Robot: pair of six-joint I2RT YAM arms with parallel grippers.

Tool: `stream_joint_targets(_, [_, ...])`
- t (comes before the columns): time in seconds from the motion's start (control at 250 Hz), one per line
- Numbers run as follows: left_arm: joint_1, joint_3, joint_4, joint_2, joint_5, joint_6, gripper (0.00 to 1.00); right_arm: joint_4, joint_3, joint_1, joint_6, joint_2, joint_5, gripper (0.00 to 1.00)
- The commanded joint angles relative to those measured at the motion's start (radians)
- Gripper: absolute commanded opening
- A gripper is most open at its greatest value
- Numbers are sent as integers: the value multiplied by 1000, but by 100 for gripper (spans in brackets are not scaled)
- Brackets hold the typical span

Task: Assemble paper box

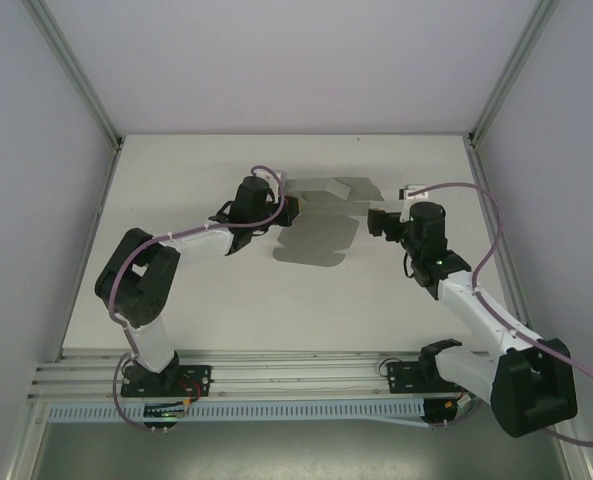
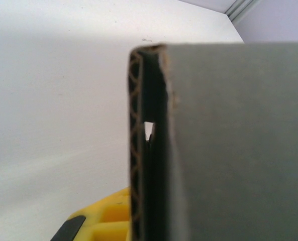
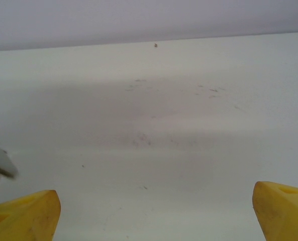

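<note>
Pinning the paper box at its left edge with the left gripper, clenched on the card, upper middle of the overhead frame. Held up above the white surface, grey, flaps toward the top of the frame seemingly lifted. Up close in the left wrist view: a folded panel standing upright, corrugated edge exposed at frame centre, one yellow finger at the bottom edge beside it. Probably held so to anchor the sheet while folding from the other side. Right gripper released, spread wide, grasping nothing, just beside the sheet's right edge. Yellow fingertips at the bottom corners of the right wrist view, bare surface between, a sliver of grey card at the left margin. Plenty of open room below and to both sides of the sheet; side walls well apart. Judged early: no box walls closed yet.
</note>
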Motion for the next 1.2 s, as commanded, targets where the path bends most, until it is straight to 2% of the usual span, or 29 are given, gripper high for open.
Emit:
stream_joint_targets(0.0, [4, 13, -2, -16, 27, 11, 0, 77, 63, 16, -14, 29, -84, 99])
stream_joint_targets(0.144, [4, 40, -14, 1, 44, 4, 0, 100, 100, 70, -40, 84, -141, 99])
stream_joint_targets(0.248, [4, 48, -26, 11, 52, 5, 0, 95, 137, 116, -73, 139, -101, 99])
stream_joint_targets(0.532, [4, 30, 3, -19, 99, -28, 0, 202, 195, 238, -138, 305, 171, 99])
stream_joint_targets(0.644, [4, 51, -55, -28, 77, -42, 0, 253, 204, 282, -161, 345, 314, 99])
stream_joint_targets(0.839, [5, 61, -136, -36, -28, -54, 0, 303, 151, 286, -153, 280, 429, 99])
stream_joint_targets(0.923, [5, 83, -195, -32, -68, -46, 0, 249, 130, 281, -192, 209, 391, 99])
stream_joint_targets(1.035, [5, 101, -237, -26, -80, -31, 0, 106, 124, 262, -200, 112, 238, 99])
stream_joint_targets(1.195, [5, 95, -213, -30, -37, -19, 0, -21, 152, 134, -177, 48, 102, 98])
